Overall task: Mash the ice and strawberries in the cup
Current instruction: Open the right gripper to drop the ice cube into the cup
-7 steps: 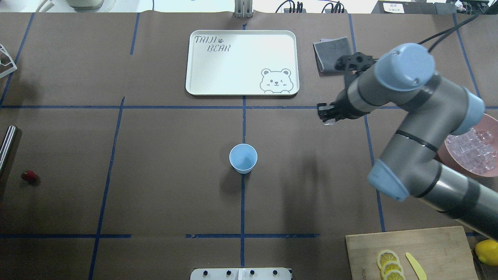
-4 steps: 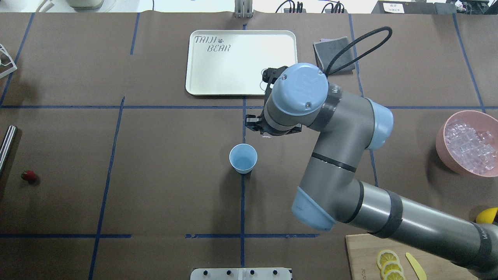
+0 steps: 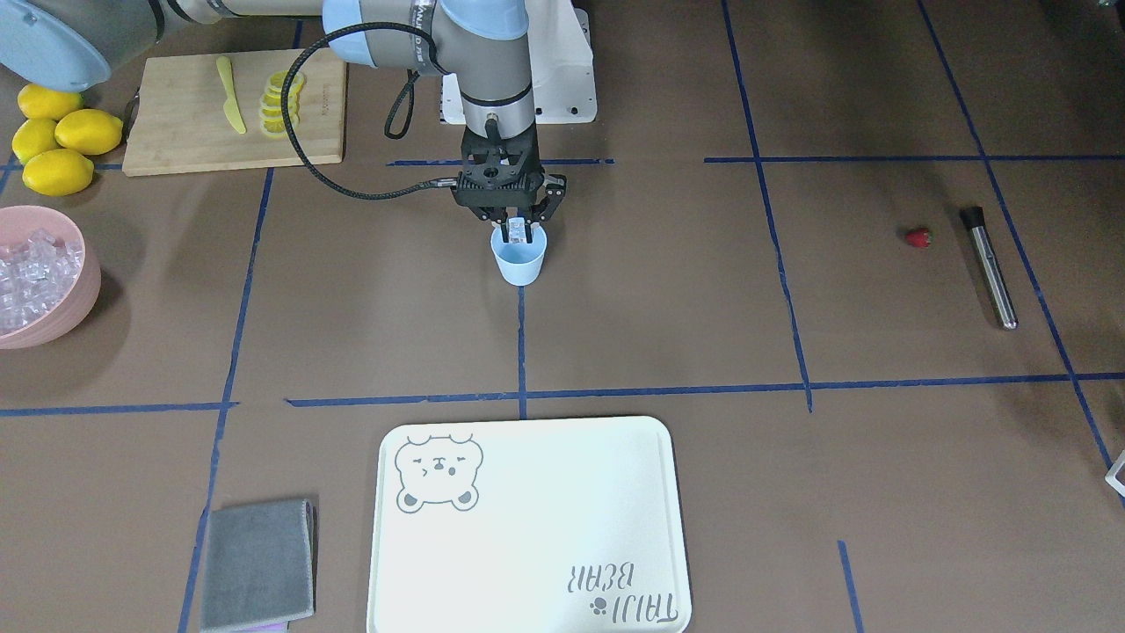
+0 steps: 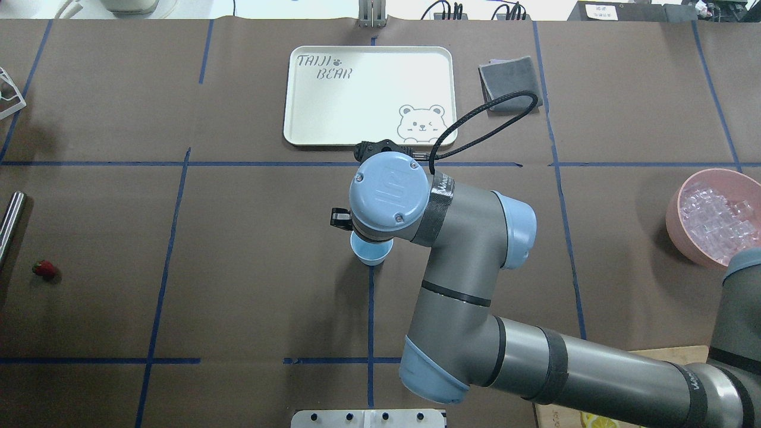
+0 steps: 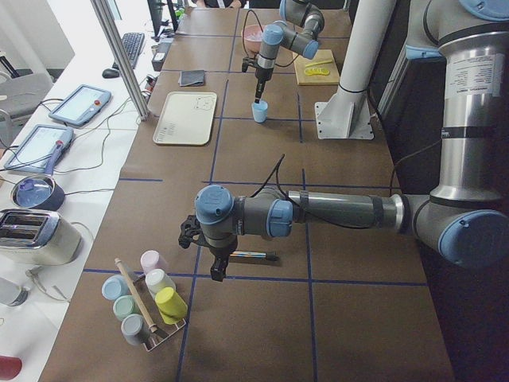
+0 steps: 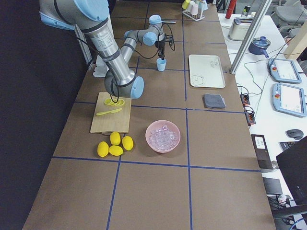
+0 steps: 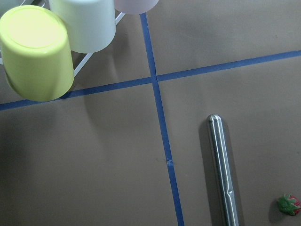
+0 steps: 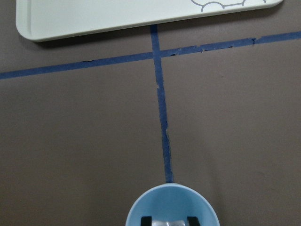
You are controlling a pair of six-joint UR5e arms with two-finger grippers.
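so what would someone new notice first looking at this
The right gripper hangs just over the pale-blue cup at the table's middle, shut on a clear ice cube. Out on the robot's right sits a pink bowl full of ice. Far on its left a lone red strawberry lies beside a metal rod.

Pale-blue cup (image 3: 520, 264) on a brown surface (image 3: 703, 290) gridded with blue tape (image 3: 520, 352); cream tray (image 3: 527, 510), grey bear outline; pink bowl (image 3: 70, 308), red strawberry (image 3: 918, 236), 4 yellow lemons (image 6: 115, 150).
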